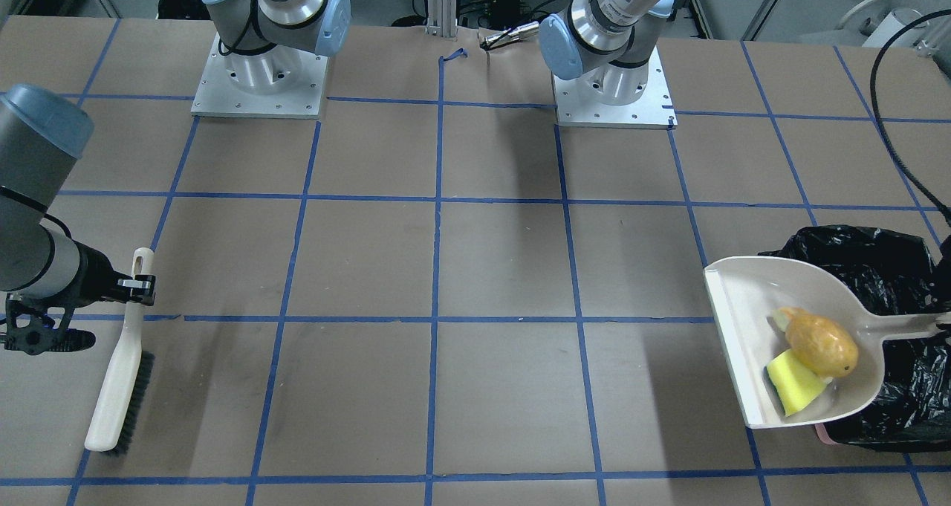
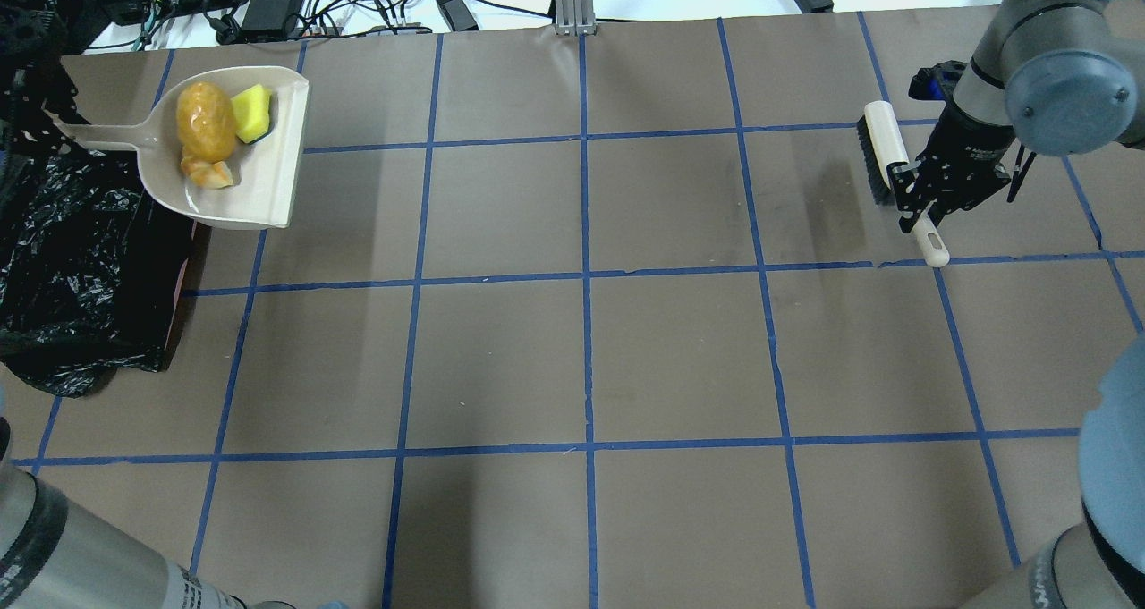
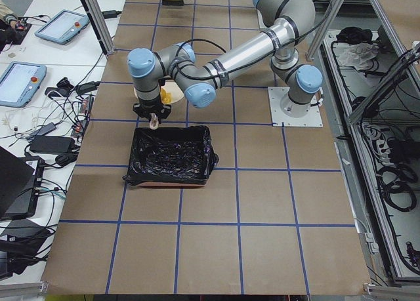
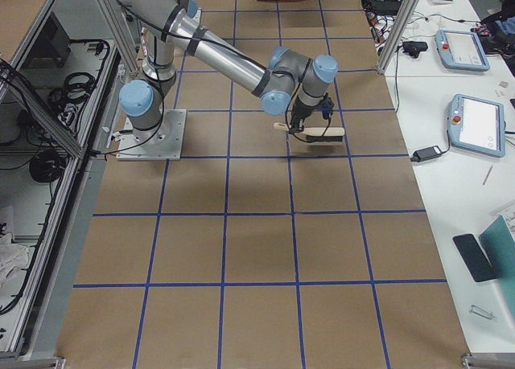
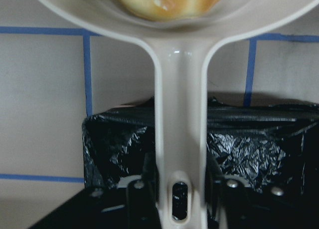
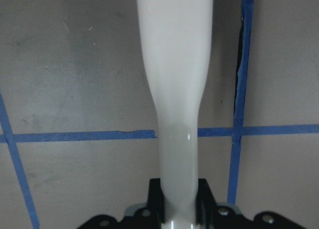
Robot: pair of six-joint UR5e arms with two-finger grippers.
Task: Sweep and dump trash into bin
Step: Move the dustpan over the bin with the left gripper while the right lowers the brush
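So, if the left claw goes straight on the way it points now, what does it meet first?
Probably the bin: the left claw, shut on the dustpan handle, points down at its black liner near the rim. Depth is unclear, so it may just miss.

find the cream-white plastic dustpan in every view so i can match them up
Exterior front-facing: cream-white plastic dustpan lower right.
Overhead exterior: upper left.
Exterior left: mostly hidden behind the left arm, just beyond the black bag-lined bin.
Exterior right: tiny, at the top edge.
Left wrist-mounted: its handle up the centre.
Right wrist-mounted: absent; that is the white-handled brush.
Shared landmark: that bin, beside it.
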